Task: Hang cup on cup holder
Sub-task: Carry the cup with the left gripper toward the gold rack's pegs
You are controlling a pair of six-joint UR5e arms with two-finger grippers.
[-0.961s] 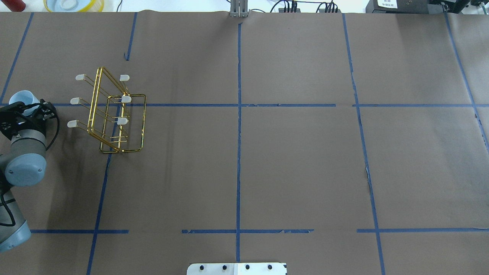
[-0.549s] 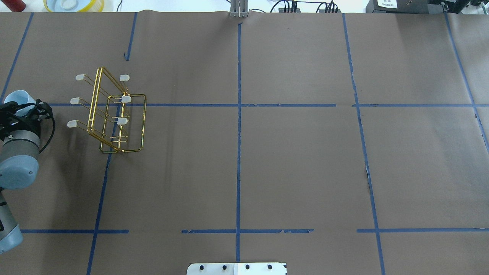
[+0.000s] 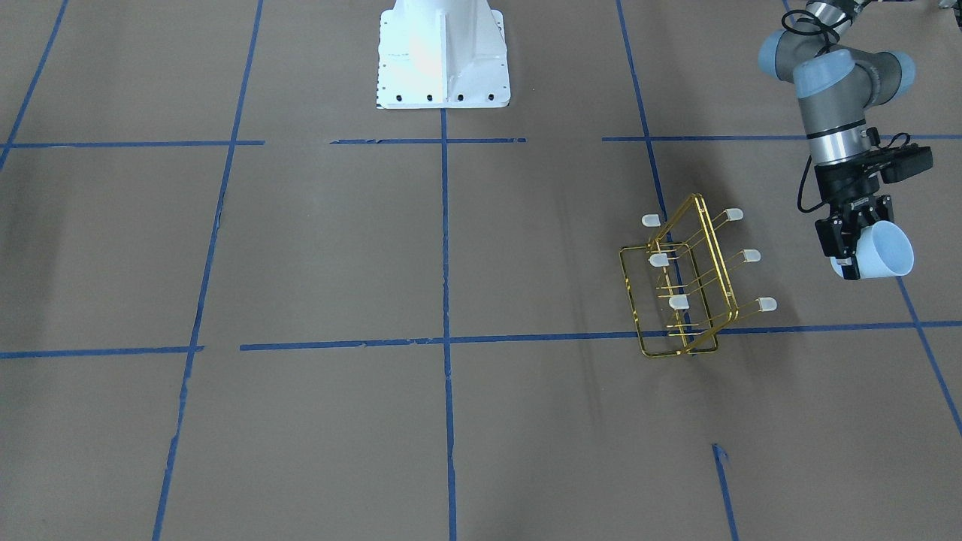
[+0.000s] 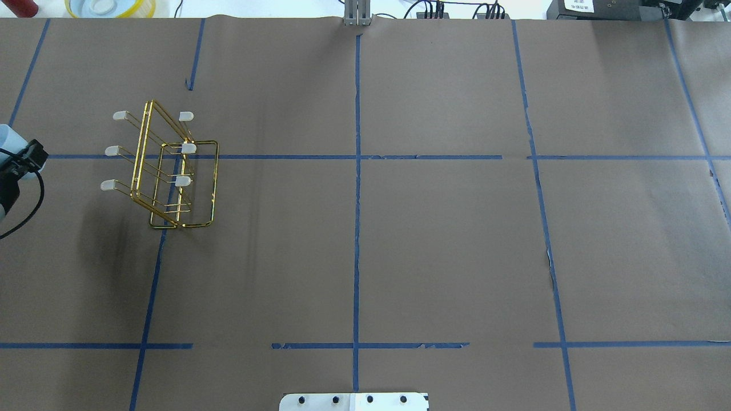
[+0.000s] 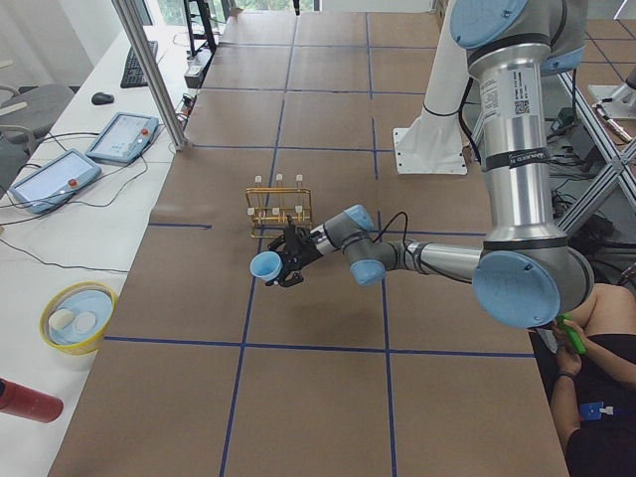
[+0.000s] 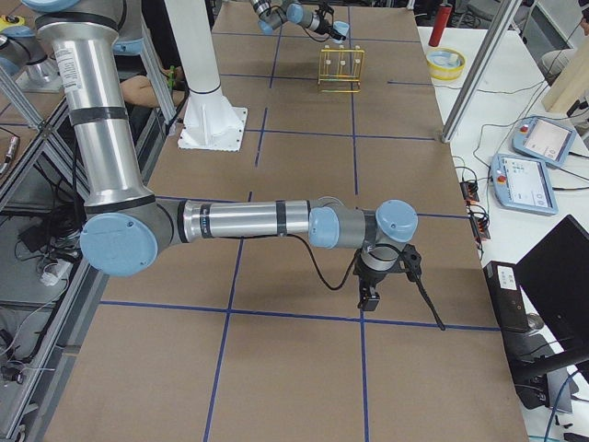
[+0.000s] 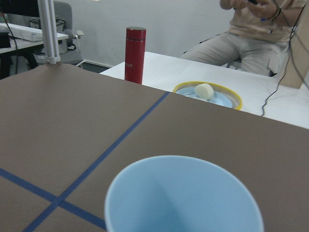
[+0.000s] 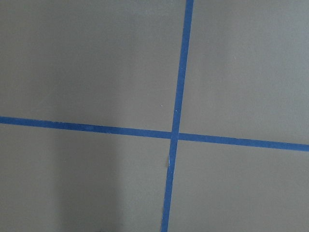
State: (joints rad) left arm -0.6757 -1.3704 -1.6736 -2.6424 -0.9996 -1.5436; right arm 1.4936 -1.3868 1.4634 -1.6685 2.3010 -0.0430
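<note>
The pale blue cup (image 3: pixel 885 253) is held on its side in my left gripper (image 3: pixel 848 244), which is shut on it above the table. It hangs to the side of the gold wire cup holder (image 3: pixel 680 289), apart from it. In the overhead view only the edge of the cup (image 4: pixel 8 137) and the gripper (image 4: pixel 25 157) show at the left border, left of the cup holder (image 4: pixel 165 171). The left wrist view shows the cup's open mouth (image 7: pixel 183 198). My right gripper (image 6: pixel 368 296) shows only in the exterior right view, low over the table; it is open.
A red bottle (image 7: pixel 134 54) and a yellow-rimmed bowl (image 7: pixel 207 94) stand on the white bench beyond the table's end. A seated person (image 7: pixel 251 34) is behind them. The robot's white base (image 3: pixel 443 52) stands at mid-table.
My left arm has drawn back to the left with the cup, away from the cup holder, and is now almost out of the overhead view. The cup holder has not moved.
</note>
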